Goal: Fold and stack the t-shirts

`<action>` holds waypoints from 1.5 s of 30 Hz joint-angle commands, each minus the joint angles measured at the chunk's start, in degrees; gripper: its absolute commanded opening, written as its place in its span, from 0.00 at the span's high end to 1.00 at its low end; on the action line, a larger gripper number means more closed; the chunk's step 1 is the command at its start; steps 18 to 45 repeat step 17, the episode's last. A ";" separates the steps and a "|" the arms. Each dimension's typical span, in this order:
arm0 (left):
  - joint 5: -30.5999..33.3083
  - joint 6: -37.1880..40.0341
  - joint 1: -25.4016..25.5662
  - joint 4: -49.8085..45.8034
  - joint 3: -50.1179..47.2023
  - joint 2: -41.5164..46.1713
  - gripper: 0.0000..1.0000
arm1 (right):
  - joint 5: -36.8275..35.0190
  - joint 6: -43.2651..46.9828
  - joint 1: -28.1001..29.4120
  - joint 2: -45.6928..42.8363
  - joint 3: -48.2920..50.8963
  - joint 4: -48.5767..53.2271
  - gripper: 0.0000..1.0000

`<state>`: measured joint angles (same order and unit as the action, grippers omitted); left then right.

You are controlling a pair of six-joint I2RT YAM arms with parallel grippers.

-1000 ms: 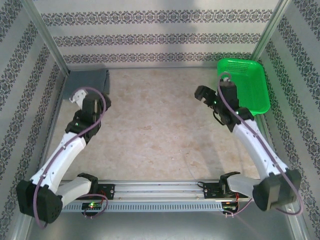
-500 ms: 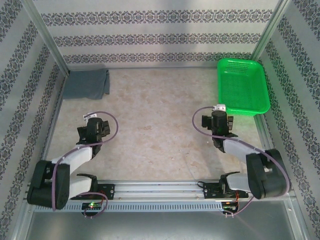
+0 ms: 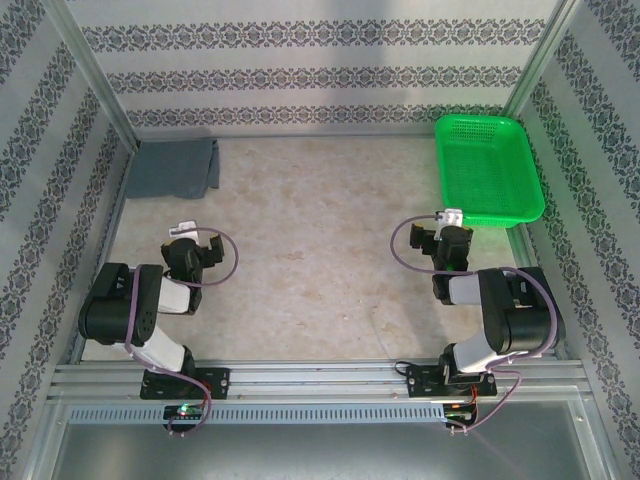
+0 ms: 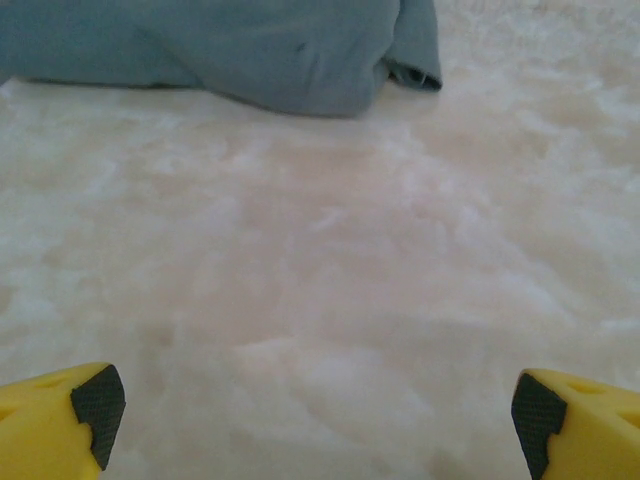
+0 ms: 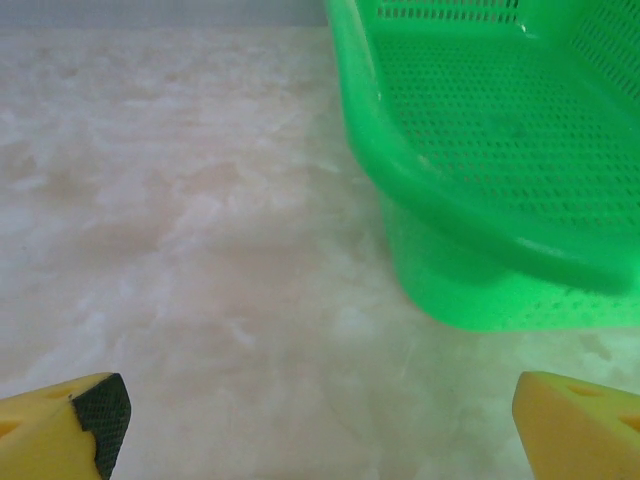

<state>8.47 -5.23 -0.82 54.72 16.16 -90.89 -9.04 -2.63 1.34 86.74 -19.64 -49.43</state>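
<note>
t-shirt (image 3: 172, 168): far-left corner of table (image 3: 320, 270) | basket (image 3: 487, 170): far-right corner | left claw (image 4: 316, 408), right claw (image 5: 315, 405): nearer, well apart

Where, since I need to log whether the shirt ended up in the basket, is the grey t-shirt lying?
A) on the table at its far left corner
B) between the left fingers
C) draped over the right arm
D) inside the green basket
A: the grey t-shirt lies folded on the table in the far left corner, and the green basket at the far right holds no cloth.
</note>
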 commanded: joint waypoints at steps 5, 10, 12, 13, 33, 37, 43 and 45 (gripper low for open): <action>-2.79 2.09 0.28 0.84 4.01 0.85 0.00 | 1.64 -0.18 0.33 -0.23 -1.72 -3.04 0.02; -2.42 2.28 0.39 2.40 3.74 0.43 0.00 | 1.41 0.15 0.54 -0.25 -1.72 -3.18 0.02; -2.79 2.50 0.41 3.15 3.51 0.34 0.00 | 1.56 0.39 0.69 -0.17 -1.88 -2.88 0.02; -2.75 2.41 0.34 2.74 3.67 0.41 0.00 | 1.74 0.35 0.61 -0.04 -2.07 -2.67 0.02; -2.80 2.50 0.39 1.70 4.30 0.37 0.00 | 1.66 0.39 0.68 -0.17 -1.76 -3.03 0.02; -2.80 2.50 0.39 1.70 4.30 0.37 0.00 | 1.66 0.39 0.68 -0.17 -1.76 -3.03 0.02; -2.80 2.50 0.39 1.70 4.30 0.37 0.00 | 1.66 0.39 0.68 -0.17 -1.76 -3.03 0.02; -2.80 2.50 0.39 1.70 4.30 0.37 0.00 | 1.66 0.39 0.68 -0.17 -1.76 -3.03 0.02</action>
